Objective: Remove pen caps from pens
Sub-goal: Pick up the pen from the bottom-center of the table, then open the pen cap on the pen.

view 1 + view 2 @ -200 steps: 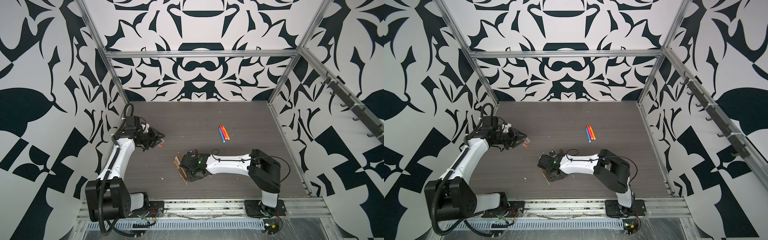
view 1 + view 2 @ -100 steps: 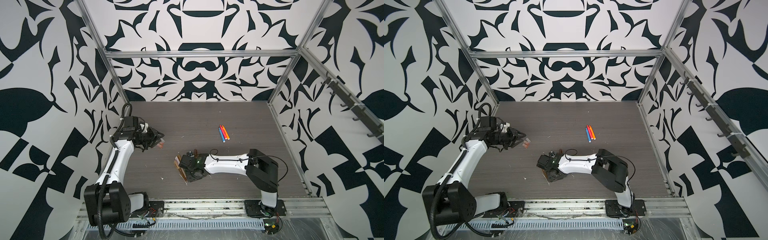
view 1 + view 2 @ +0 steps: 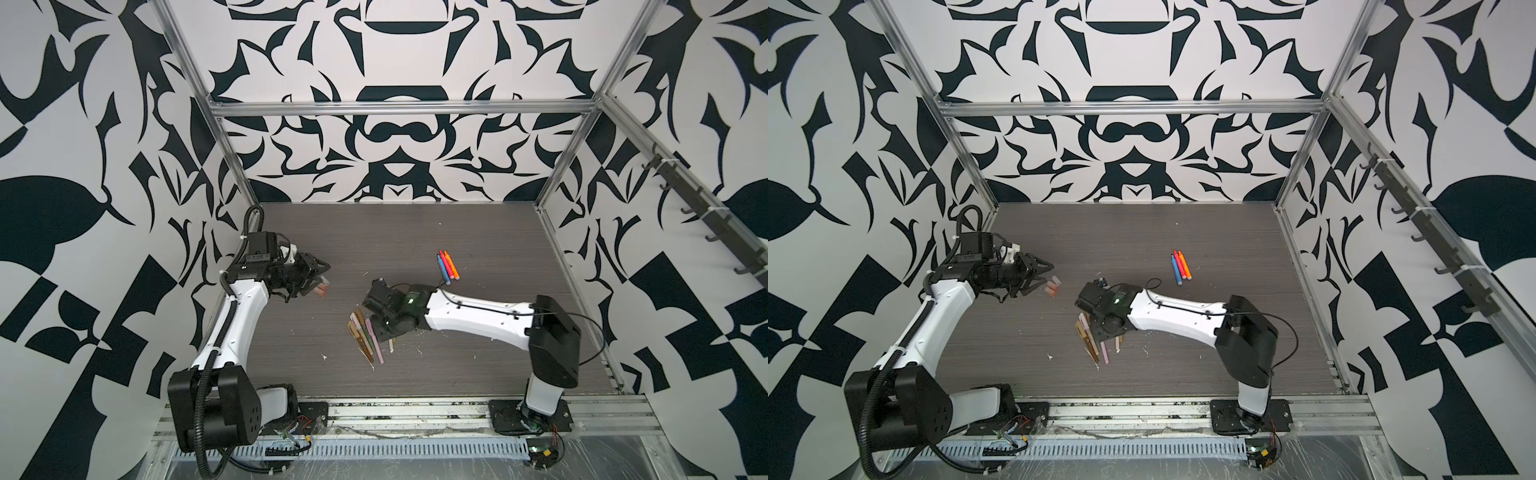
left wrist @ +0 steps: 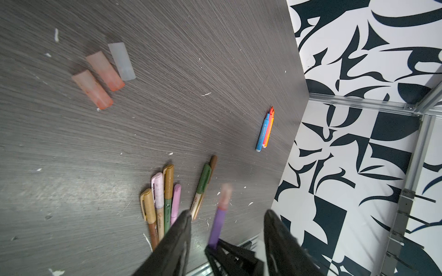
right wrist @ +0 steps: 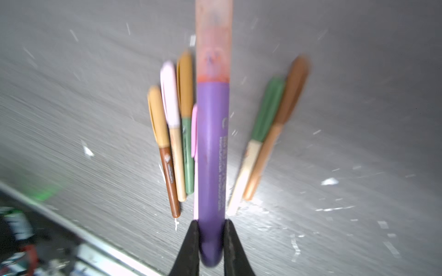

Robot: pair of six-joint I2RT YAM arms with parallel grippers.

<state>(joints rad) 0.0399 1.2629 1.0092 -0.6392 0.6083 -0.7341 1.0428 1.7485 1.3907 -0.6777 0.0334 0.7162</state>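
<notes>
The right tool (image 5: pixel 211 223) was clamped on the rear end of the purple pen (image 5: pixel 211 143), whose salmon cap (image 5: pixel 213 35) sat fitted at the far end. The left tool (image 4: pixel 227 212) stood parted and empty, with three loose pen caps (image 4: pixel 105 71) on the table (image 4: pixel 215 71) just ahead of its tips.

Three loose pen caps (image 4: pixel 105 71), two salmon and one whitish, lay side by side at the left of the worktop (image 4: pixel 215 47). The blue, red and orange pens (image 3: pixel 447 266) lay together, uncapped, farther right. Six capped pens (image 4: pixel 157 191) lay fanned near centre. The purple pen (image 5: pixel 212 148), its pinkish cap (image 5: pixel 213 43) on, sat clamped in the right end effector (image 5: pixel 211 224).
</notes>
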